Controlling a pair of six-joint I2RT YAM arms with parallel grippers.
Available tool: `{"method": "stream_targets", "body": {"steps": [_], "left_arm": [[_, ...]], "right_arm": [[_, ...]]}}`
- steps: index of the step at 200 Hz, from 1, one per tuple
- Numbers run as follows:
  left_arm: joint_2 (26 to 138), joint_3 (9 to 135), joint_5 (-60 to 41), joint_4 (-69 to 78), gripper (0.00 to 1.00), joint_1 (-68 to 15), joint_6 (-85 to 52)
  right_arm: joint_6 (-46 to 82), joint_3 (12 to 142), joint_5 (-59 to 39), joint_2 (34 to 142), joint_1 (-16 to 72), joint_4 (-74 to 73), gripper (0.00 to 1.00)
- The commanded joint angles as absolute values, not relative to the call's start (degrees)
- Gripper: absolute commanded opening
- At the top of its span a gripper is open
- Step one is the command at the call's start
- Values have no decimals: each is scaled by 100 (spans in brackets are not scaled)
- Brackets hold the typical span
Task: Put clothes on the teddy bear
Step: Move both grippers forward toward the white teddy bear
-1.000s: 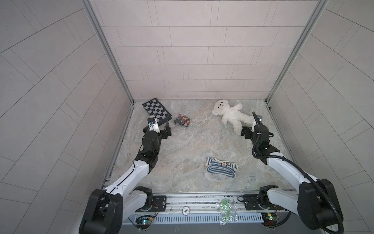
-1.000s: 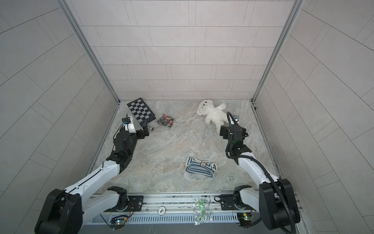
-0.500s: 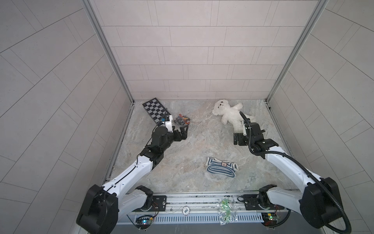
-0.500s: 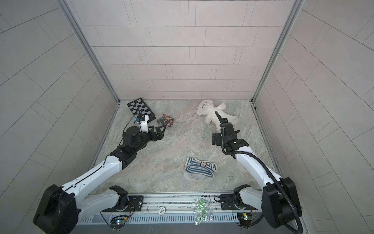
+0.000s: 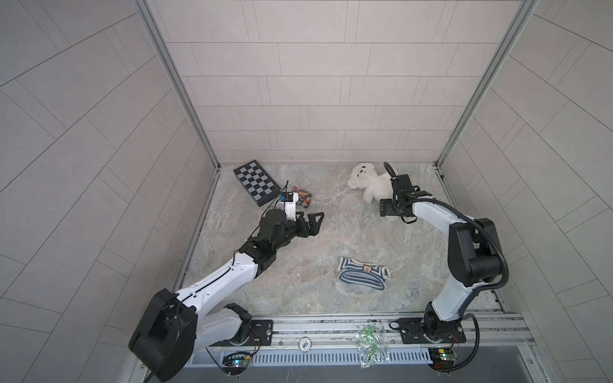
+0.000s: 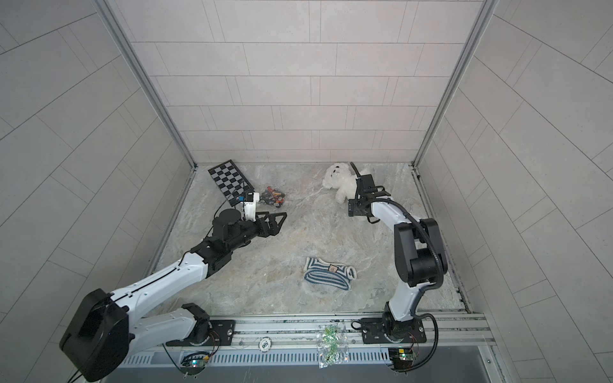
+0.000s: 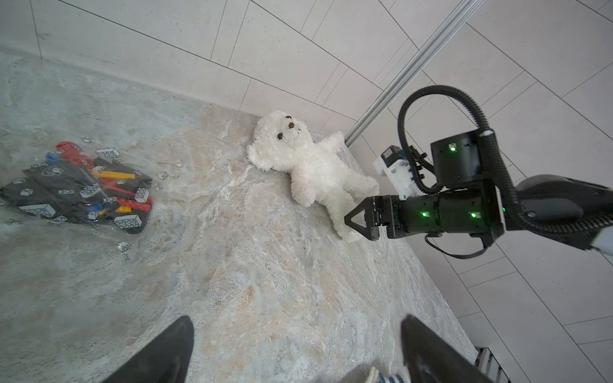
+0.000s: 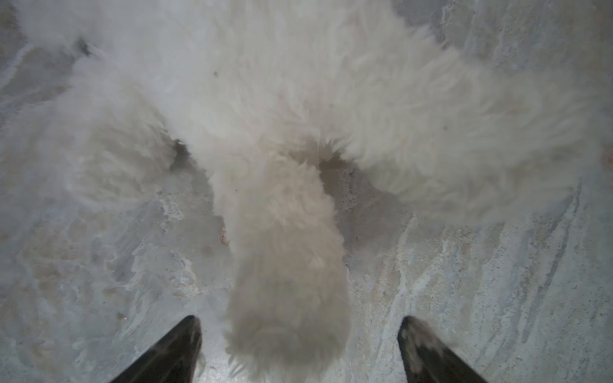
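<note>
The fluffy white teddy bear [image 5: 371,184] [image 6: 343,184] lies on its back at the far right of the marble floor, face up in the left wrist view [image 7: 308,165]. My right gripper [image 5: 386,209] [image 6: 353,209] [image 7: 360,222] is low at the bear's feet. It is open, and one furry leg [image 8: 288,265] lies between its fingers with a gap on each side. My left gripper [image 5: 315,223] [image 6: 280,222] [image 7: 297,326] hovers open and empty over the mid-left floor, pointing toward the bear. The blue-and-white striped shirt [image 5: 363,273] [image 6: 328,274] lies crumpled near the front centre.
A chessboard [image 5: 257,182] lies in the far left corner, with a clear bag of coloured bricks [image 5: 300,197] [image 7: 83,189] beside it. A small plastic bag [image 5: 370,345] rests on the front rail. Tiled walls close in the left, back and right sides.
The right gripper swung from beside the bear to its feet, so a leg now lies between the fingers. The left arm reached away from the chessboard toward the middle.
</note>
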State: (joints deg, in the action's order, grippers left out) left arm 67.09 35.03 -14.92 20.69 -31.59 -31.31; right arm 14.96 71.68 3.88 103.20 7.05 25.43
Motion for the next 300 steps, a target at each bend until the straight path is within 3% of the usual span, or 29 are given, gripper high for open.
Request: {"method": "stream_targets", "body": {"steps": [1, 46, 108, 142, 222, 300], "left_arm": [[6843, 3656, -1597, 2320, 100, -3190, -3143], [6928, 3753, -1507, 2272, 100, -3182, -2976], [6771, 3585, -1324, 2254, 100, -3040, -2980], [6597, 3463, -1242, 2141, 100, -2950, -2970], [6291, 3271, -1181, 1767, 100, -2409, -2892], [6461, 3262, -1223, 1685, 100, -2239, -2994]], "right_arm": [[1458, 7504, 423, 10615, 660, 3082, 90], [1459, 7637, 513, 10862, 638, 3176, 72], [1512, 7631, 498, 10753, 715, 3249, 22], [1688, 7611, 423, 10437, 1064, 3254, 7], [2853, 6847, -83, 9288, 2475, 2173, 9], [3740, 6518, -374, 9697, 3693, 1144, 18]]}}
